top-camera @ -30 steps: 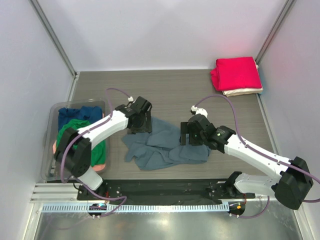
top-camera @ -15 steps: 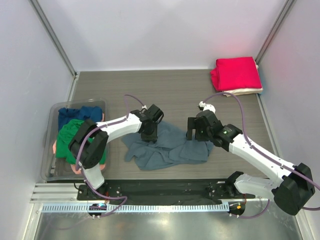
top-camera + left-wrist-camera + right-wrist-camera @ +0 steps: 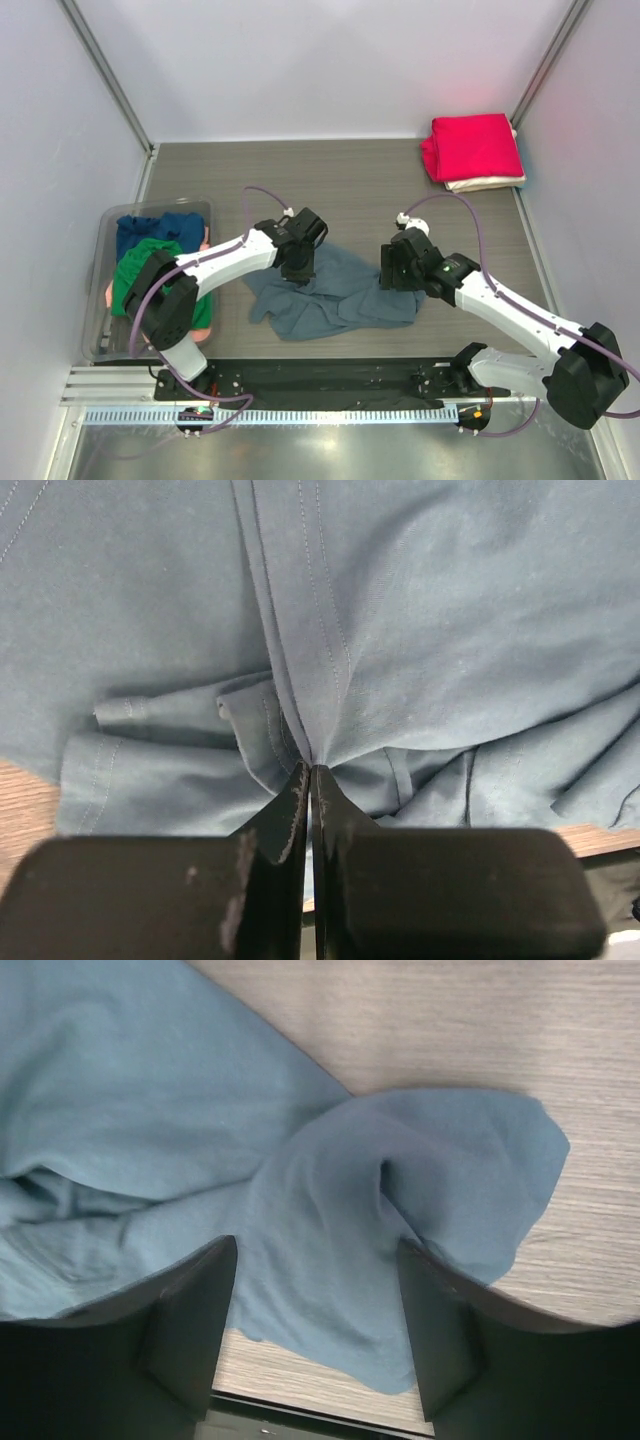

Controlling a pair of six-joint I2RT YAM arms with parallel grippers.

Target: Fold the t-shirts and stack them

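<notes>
Pinching grey-blue t-shirt [image 3: 340, 292], left end effector [image 3: 298, 266]; long axis left-right

Crumpled slate shirt [image 3: 330, 300], left tool [image 3: 297, 266], right tool [image 3: 398, 274] atop

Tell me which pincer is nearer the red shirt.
Right. The right pincer hangs over the grey shirt, toward the robot and left of the red shirt; the left pincer grips the grey shirt farther left.
</notes>
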